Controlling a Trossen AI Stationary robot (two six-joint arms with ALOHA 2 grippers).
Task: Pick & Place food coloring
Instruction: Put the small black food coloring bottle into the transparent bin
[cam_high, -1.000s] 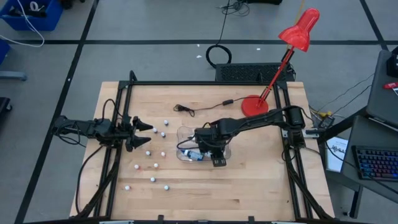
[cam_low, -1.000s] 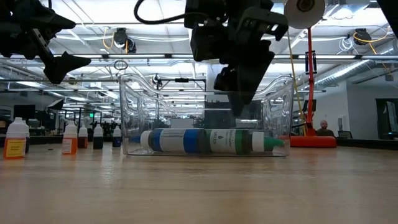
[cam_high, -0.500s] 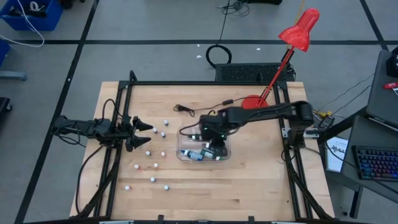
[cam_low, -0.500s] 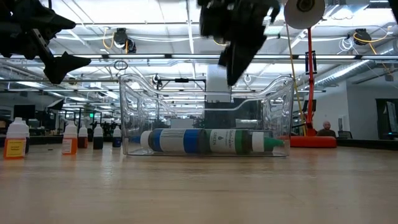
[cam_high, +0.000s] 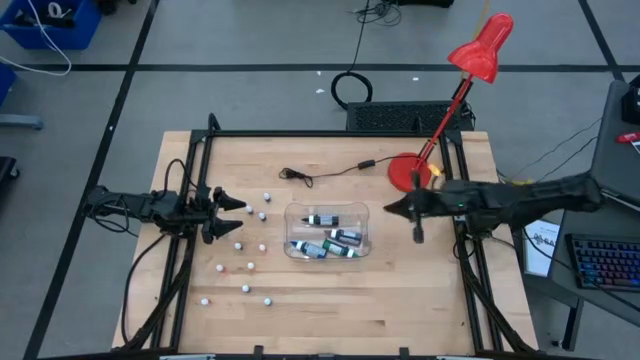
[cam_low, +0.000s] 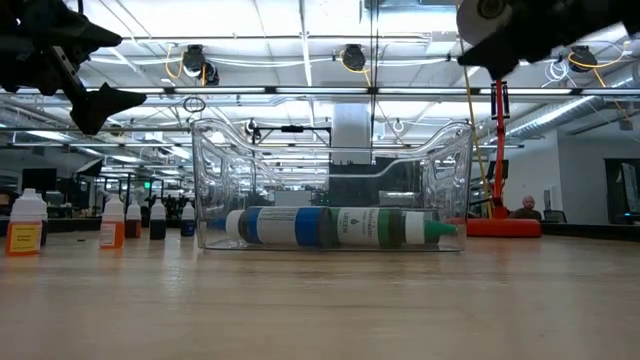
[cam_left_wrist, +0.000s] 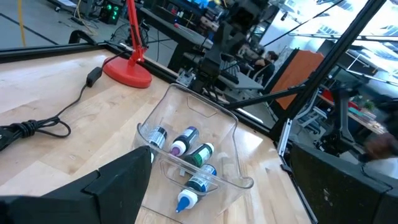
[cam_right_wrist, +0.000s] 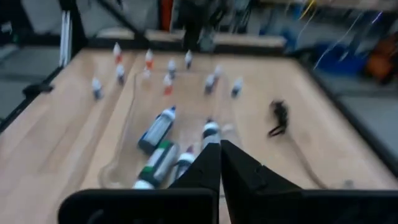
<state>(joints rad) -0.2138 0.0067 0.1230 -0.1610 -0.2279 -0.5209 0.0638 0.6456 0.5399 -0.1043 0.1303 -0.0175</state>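
The right gripper (cam_high: 402, 209) is seen with its fingers (cam_right_wrist: 211, 167) pressed together and nothing held between them, at the right side of the table (cam_high: 400, 300) and well apart from everything it has to handle. Ahead of those fingertips stands the clear tub (cam_high: 327, 232), where several food coloring bottles (cam_high: 331, 243) lie on their sides in a loose pile. Beyond the tub, farther from the right fingers, the remaining small bottles (cam_high: 251, 215) are scattered upright across the wood, near the left gripper (cam_high: 233, 216), whose fingers are held spread apart above the table with nothing between them.

The main hazard is judged to lie in that far cluster: the bottles stand close to one another, so a neighbour could be knocked over and sent rolling if the fingers are lowered without enough clearance. A tiny capped bottle could also be pinched off-centre and squirted out of the grip. A dark cable (cam_high: 300, 176) lies on the table beyond the tub and could be snagged by a low reach. A bottle released too high might bounce off those already in the tub.
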